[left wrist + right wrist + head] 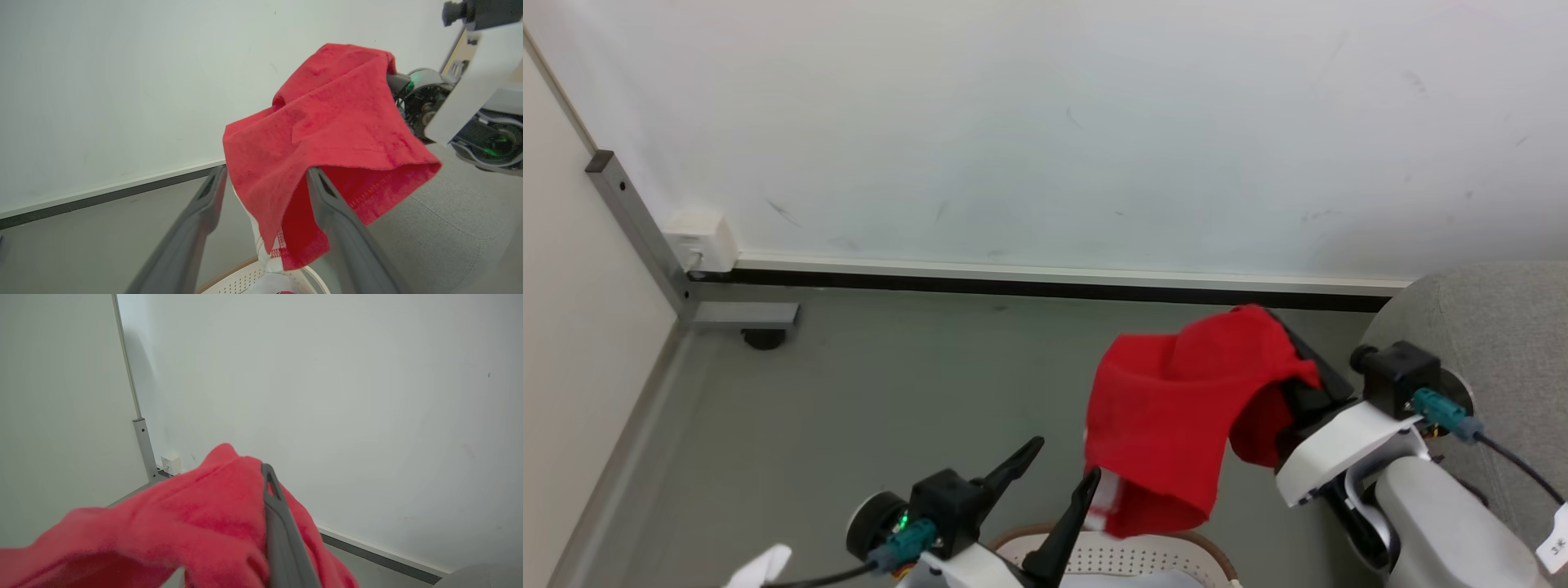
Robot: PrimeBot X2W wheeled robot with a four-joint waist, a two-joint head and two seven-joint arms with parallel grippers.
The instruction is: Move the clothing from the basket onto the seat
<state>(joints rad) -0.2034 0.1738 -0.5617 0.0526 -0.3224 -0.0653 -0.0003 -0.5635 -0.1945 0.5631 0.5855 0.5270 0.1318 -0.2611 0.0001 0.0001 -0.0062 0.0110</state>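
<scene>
Closest in, the left gripper [1064, 459] has its two dark fingers spread well apart with nothing clamped between them. In its own wrist view the left gripper [266, 170] is raised in front of the hanging cloth, and one fingertip sits just under the red hem. Right below it the basket [1217, 559] stands on the grey floor [890, 392], well short of the edge where the floor meets the wall. Only its brown rim and a strip of perforated cream wall can be seen, with a pale white-blue cloth [1131, 580] lying inside. From the left wrist the basket [241, 281] peeks up at the bottom, between the fingers. The clothing [1168, 408] is out of the basket and up in the air, draped over the right gripper [1286, 331], which is closed on it. The red fabric falls in a loose fold, and its white-trimmed lower corner dangles just above the basket's far rim. Seen from the left wrist, the clothing [327, 122] hangs like a tent off the other arm. From the right wrist, the clothing [184, 522] is bunched against one dark finger of the right gripper [267, 477], and the second finger is buried under it. Beside that arm on the right, the rounded grey arm of the seat [1494, 327] rises close by, though the garment hangs clear of the seat and over the floor. Beyond stands a scuffed white wall [1045, 122], with a metal post [637, 220] and a small white box [698, 241] at its left corner.
</scene>
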